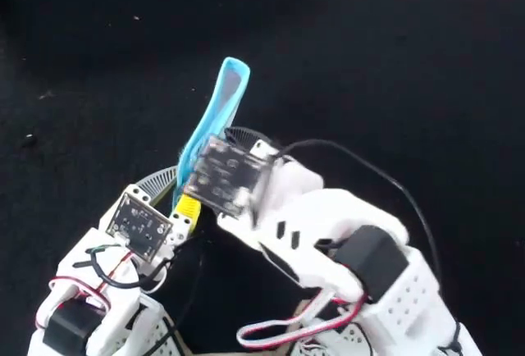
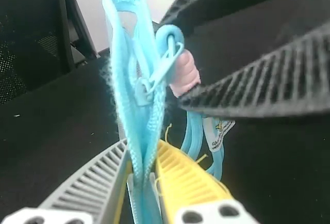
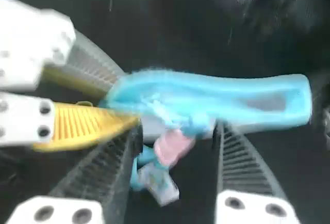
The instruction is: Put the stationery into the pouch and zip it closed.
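Pouch (image 1: 215, 110) — lower end behind right arm (image 1: 328, 233)

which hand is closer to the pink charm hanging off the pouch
Right. The right hand is open, straddling the pink charm. The left hand is shut on the pouch at its end, farther from the charm.

One blue pouch (image 1: 215, 114), one pink item (image 2: 184, 74), one white tag (image 2: 218, 131), two white arms (image 1: 90, 294) (image 1: 344, 237).
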{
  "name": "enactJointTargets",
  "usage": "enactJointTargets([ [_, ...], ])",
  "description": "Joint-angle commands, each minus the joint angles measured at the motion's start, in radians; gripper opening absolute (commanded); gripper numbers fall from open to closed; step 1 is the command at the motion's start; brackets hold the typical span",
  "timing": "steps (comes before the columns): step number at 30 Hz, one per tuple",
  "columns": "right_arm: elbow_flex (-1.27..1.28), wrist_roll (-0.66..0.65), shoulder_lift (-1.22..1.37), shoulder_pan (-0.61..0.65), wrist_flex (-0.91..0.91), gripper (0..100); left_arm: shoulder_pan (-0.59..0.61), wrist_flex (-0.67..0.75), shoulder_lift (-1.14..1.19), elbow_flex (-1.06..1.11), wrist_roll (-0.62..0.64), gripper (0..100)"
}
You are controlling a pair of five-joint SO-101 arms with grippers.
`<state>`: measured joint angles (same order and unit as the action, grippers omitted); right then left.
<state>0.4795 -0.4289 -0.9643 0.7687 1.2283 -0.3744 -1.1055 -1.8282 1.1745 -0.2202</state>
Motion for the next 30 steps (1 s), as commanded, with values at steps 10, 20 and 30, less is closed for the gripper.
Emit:
enactJointTargets([
  [10, -0.013, -0.152, 0.022, 0.003, -0.046, 20.4, 0.013, -0.023, 0.003, 0.015, -0.011, 3],
  [20, 0.013, -0.153, 0.018, 0.003, -0.115, 9.7, 0.013, -0.075, 0.003, 0.005, -0.012, 3],
  [30, -0.038, -0.146, 0.015, -0.109, -0.112, 1.1, 0.013, -0.075, 0.003, 0.005, -0.012, 3],
])
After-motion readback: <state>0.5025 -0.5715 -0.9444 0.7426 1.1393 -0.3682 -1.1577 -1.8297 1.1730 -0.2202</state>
